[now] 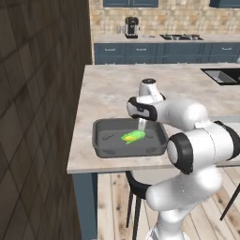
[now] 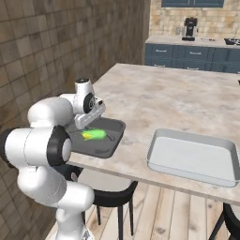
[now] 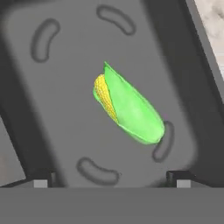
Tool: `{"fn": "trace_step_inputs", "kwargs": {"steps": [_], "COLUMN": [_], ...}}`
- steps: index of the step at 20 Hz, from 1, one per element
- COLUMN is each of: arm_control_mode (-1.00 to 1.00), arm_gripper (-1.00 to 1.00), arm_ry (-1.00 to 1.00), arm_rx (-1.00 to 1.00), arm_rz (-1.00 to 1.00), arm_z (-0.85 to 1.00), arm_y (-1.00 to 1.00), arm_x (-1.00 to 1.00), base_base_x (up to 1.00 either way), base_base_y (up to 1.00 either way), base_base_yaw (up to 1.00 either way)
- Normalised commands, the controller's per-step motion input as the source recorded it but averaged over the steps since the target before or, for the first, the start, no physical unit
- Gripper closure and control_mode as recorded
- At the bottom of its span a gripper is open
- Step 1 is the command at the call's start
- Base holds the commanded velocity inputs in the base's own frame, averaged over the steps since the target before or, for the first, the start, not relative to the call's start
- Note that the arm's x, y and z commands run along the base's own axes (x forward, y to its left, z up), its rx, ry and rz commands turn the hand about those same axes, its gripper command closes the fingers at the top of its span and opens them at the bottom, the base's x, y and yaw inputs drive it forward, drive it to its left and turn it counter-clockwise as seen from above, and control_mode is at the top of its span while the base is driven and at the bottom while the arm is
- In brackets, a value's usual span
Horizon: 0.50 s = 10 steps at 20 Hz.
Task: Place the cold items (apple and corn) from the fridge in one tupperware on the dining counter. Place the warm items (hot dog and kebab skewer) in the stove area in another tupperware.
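Counter [image 1: 140,79]: pale stone top, long, running from the near edge back toward the kitchen wall. A brown tiled wall [image 1: 37,117] stands along its left side. Sink [image 1: 222,75] set into the counter at the far right in the left base view.

Back wall: blue cabinets [image 1: 164,52] under a light worktop, with a coffee machine [image 1: 131,27] and a stove [image 1: 180,36] on it.

Arm [image 1: 187,136]: white with dark joints, bent forward over the near edge of the counter, hand pointing down.

Light tub [image 2: 192,157]: pale grey, shallow, on the near edge of the counter to the right, well apart from the dark one. Nothing visible inside it.

Dark tub [image 1: 129,138]: grey, shallow, rectangular, at the near left corner of the counter. Four curved grooves mark its floor in the hand view.

Stool [image 1: 136,187]: black, tucked under the counter edge, below the dark tub.

Gripper [image 3: 109,177]: directly above the dark tub, jaws spread wide, both tips well to either side of the corn and clear of it. Nothing between them.

Corn [image 3: 129,109]: lies flat on the floor of the dark tub, near its middle. Green husk over most of it, yellow kernels showing at one end. It lies diagonally in the hand view, husk tip just beside one groove.
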Motion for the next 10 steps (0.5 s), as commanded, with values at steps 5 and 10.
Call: {"fn": "trace_step_inputs", "kwargs": {"steps": [5,10], "arm_control_mode": [-1.00,-1.00], "arm_gripper": [-1.00,-1.00], "arm_ry": [-0.12,-0.15], "arm_rx": [0.18,0.22], "arm_rz": [-0.61,-0.57], "arm_z": [0.64,0.77], "arm_y": [0.00,0.00], "arm_x": [-0.71,-0.77], "base_base_x": [0.00,0.00], "base_base_y": [0.00,0.00], "base_base_yaw": [0.00,0.00]}}
